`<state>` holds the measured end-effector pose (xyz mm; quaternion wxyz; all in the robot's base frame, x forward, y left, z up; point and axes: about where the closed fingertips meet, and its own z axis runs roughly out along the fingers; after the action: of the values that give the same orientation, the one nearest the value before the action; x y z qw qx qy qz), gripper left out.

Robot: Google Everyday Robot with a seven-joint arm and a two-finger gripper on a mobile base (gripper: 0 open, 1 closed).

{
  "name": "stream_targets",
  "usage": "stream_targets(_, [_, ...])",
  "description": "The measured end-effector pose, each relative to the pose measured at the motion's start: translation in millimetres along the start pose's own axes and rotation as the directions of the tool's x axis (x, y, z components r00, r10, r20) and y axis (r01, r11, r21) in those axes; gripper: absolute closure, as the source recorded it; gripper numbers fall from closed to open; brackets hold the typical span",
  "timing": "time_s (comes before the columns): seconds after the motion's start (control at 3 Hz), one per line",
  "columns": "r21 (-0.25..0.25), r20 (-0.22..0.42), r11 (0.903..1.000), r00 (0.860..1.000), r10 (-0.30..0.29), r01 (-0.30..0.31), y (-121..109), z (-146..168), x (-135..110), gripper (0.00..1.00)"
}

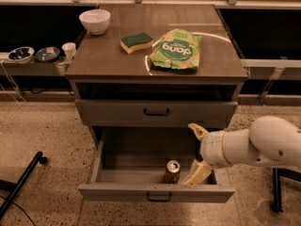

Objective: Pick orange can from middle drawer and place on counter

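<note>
The orange can (172,171) stands upright in the open middle drawer (155,190), near its front wall and a little right of centre. My gripper (197,152) is open, on a white arm reaching in from the right. Its upper finger is above the drawer and its lower finger (198,174) is low in the drawer just right of the can, close to it. The counter (117,58) is the grey-brown top of the cabinet above.
On the counter lie a green snack bag (177,49), a green-and-yellow sponge (136,42) and a white bowl (95,21). The upper drawer (156,112) is shut. A low side shelf at left holds small bowls (21,54) and a cup (69,50). Black legs (21,182) stand on the floor at left.
</note>
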<state>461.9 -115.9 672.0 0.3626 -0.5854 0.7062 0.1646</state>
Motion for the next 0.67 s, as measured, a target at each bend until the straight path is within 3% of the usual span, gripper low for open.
stream_targets(0.33, [-0.001, 0.012, 1.0000, 1.000, 0.001, -0.001, -4.9, 5.1, -1.2, 0.00])
stream_targets(0.67, [-0.032, 0.073, 0.9957, 0.993, 0.089, -0.087, -14.3, 31.2, 12.3, 0.00])
